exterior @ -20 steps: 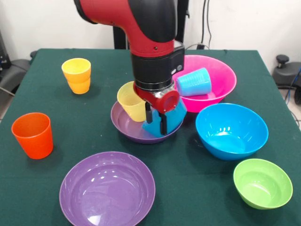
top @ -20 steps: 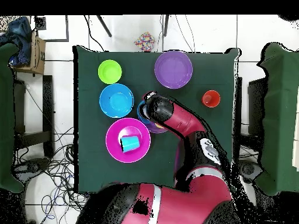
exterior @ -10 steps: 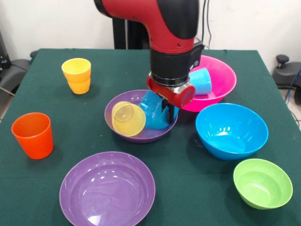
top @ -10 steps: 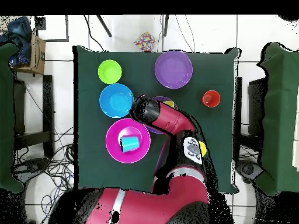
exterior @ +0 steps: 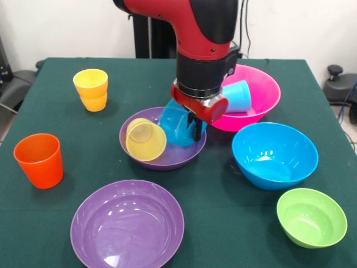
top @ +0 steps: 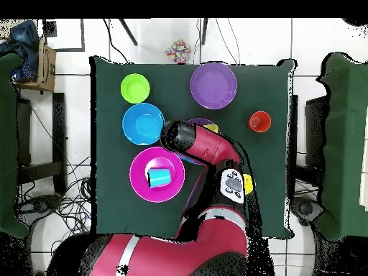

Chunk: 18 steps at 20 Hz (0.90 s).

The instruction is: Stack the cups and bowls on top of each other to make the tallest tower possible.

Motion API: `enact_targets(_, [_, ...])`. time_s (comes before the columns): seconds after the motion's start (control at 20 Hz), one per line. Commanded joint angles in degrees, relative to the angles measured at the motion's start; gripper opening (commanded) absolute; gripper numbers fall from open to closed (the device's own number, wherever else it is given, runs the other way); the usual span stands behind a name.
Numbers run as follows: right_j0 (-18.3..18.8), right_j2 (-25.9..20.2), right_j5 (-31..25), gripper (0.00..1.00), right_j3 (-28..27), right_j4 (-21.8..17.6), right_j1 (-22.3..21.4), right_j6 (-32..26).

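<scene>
The small blue bowl (exterior: 175, 124) hangs tilted, grasped by the end effector (exterior: 195, 127) over the purple bowl (exterior: 162, 159), so it should be levelled before release.

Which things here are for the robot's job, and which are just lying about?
Job: orange cup, amber cups, yellow cup, light blue cup, purple bowls, pink bowl, big blue bowl, small blue bowl, green bowl.
Lying about: floor cables, box.

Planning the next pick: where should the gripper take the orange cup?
The orange cup stands upright and alone, mouth up. Probably best to come straight down and pinch its rim wall, one finger inside and one outside; nothing crowds it.
</scene>
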<state>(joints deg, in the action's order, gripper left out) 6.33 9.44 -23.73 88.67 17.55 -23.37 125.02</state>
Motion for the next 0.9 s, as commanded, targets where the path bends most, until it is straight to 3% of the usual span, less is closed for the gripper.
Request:
enact_targets(0.05, [-2.48, 2.57, -8.13, 0.0, -7.94, -1.8, 2.95, 7.3])
enact_targets(0.35, [-5.38, 6.38, -16.78, 0.0, -14.55, -1.56, 4.77, 9.06])
enact_targets(0.6, [-6.15, 7.71, -24.8, 0.0, -17.13, 0.46, 2.82, 12.3])
enact_targets(0.9, [-5.34, 6.88, -26.79, 0.0, -16.02, 1.84, 0.64, 11.9])
